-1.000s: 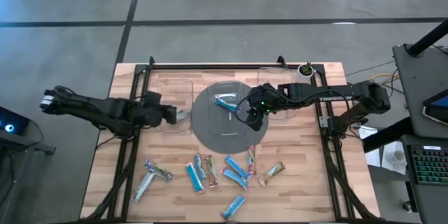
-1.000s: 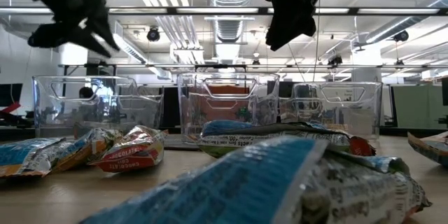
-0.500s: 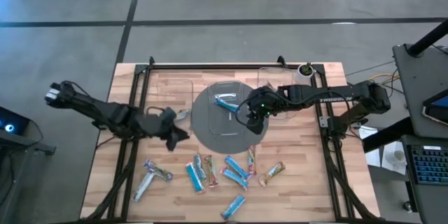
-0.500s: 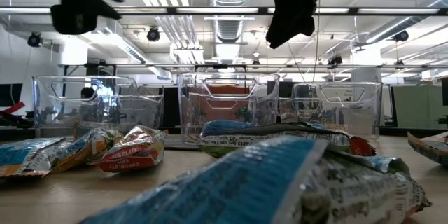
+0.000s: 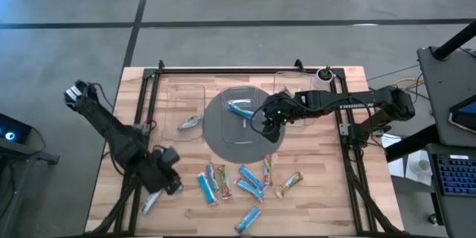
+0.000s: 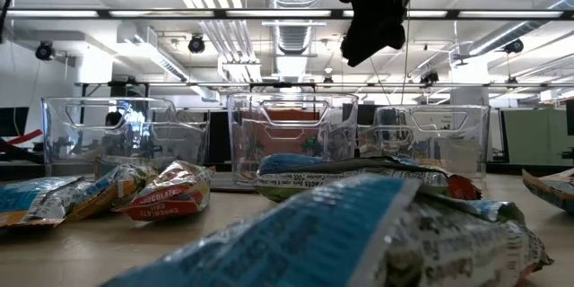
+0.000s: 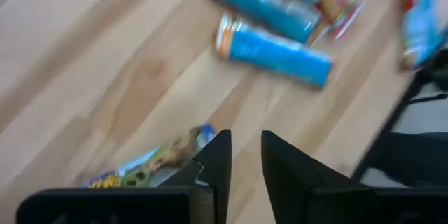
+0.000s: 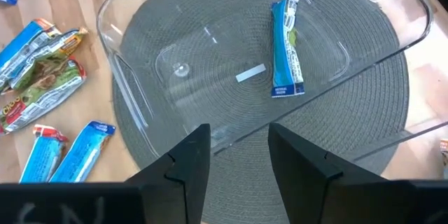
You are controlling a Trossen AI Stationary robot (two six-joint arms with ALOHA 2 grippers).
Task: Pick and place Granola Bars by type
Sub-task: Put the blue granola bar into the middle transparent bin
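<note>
From above: a wooden bench [image 5: 312,171] carries three clear trays along its far side, the middle tray [image 5: 239,115] resting on a round grey mat [image 5: 216,137]. One blue bar [image 5: 239,108] lies in that tray; a silvery bar [image 5: 190,123] lies in the left tray [image 5: 186,108]. Loose granola bars [image 5: 230,182] are scattered along the near edge. The left pincer [image 5: 165,182] hangs low over the leftmost loose bars; the right pincer [image 5: 269,124] hovers at the mat's right edge.

At bench height, bars fill the foreground with the trays behind.

The left wrist shows its pincer nearly closed, fingers narrowly parted, a multicoloured bar [image 7: 150,168] just beside them. Judged best: centre over that bar, straddle its narrow width, then close.

The right wrist shows its pincer released and empty above the middle tray.
</note>
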